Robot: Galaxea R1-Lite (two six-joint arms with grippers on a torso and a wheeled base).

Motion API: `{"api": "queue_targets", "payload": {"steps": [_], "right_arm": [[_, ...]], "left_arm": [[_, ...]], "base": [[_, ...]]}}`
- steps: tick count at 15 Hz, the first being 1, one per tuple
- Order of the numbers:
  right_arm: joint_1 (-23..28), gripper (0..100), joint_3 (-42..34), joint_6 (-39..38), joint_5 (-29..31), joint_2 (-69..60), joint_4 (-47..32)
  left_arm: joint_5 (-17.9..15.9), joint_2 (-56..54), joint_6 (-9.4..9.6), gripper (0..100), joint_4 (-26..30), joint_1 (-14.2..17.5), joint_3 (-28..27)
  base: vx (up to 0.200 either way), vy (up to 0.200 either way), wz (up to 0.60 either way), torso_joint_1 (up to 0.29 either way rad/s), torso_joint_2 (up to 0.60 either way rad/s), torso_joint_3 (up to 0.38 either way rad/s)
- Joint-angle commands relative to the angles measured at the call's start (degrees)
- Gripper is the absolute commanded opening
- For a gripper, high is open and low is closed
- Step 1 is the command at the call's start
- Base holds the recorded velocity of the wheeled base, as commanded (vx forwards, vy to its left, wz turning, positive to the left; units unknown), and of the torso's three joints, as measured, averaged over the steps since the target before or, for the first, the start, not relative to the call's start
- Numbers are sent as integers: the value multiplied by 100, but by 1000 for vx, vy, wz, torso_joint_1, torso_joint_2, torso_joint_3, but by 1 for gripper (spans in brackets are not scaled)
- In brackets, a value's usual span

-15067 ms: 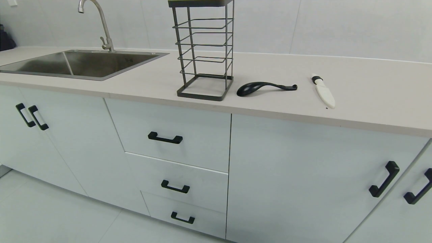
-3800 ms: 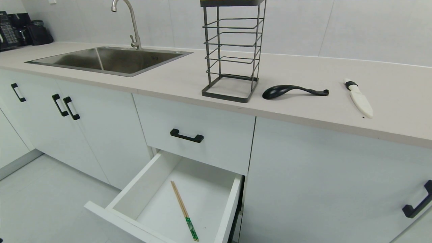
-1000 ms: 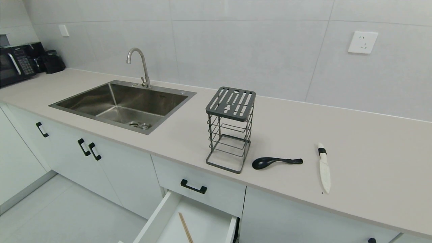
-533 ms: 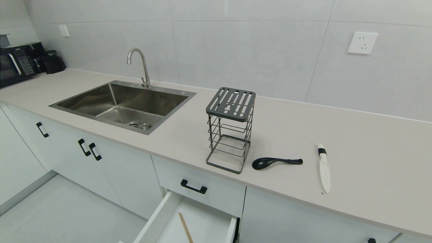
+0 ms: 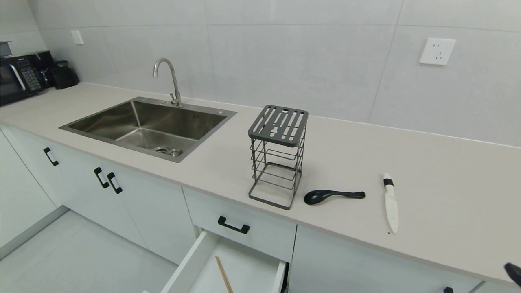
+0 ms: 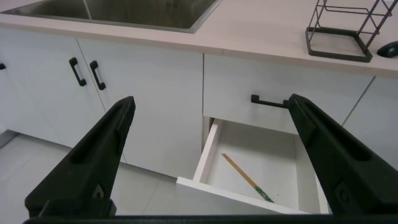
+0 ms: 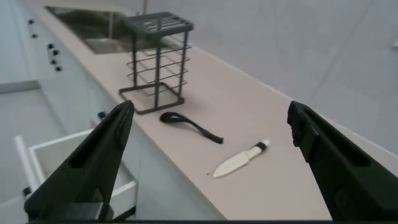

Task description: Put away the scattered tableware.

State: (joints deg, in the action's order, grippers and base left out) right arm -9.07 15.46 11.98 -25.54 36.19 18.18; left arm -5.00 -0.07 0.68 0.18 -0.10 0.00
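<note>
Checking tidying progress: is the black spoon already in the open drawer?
No, the black spoon lies on the countertop beside the wire rack, not in the drawer.

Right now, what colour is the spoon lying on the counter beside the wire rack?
The spoon is black all over, clearest in the head view.

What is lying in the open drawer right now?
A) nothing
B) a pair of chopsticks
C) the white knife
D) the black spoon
B: the chopsticks lie inside the open drawer, while the black spoon and white knife are on the countertop.
</note>
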Motion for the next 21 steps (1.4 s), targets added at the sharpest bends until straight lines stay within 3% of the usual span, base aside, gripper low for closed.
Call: {"api": "queue_targets", "payload": {"steps": [1,7,15,19,21], "right_arm": [[-473,100,-69,120,-48,1549,274],[-781,100,748,577,-74,4431,1074],[-781,100,1645,647,-338,6470,1812],[-227,100,2524,1245,-408,7051,1803],[116,100,2770,1834,-777,7587,1795]], "left_arm": [[-1,7,2,100,-1,1,0],[-1,7,2,100,-1,1,0],[-1,7,2,100,-1,1,0],[-1,7,2,100,-1,1,0],[-1,7,2,100,-1,1,0]], "base": [[0,0,0,0,0,0],[0,0,0,0,0,0],[0,0,0,0,0,0],[0,0,0,0,0,0],[0,0,0,0,0,0]]}}
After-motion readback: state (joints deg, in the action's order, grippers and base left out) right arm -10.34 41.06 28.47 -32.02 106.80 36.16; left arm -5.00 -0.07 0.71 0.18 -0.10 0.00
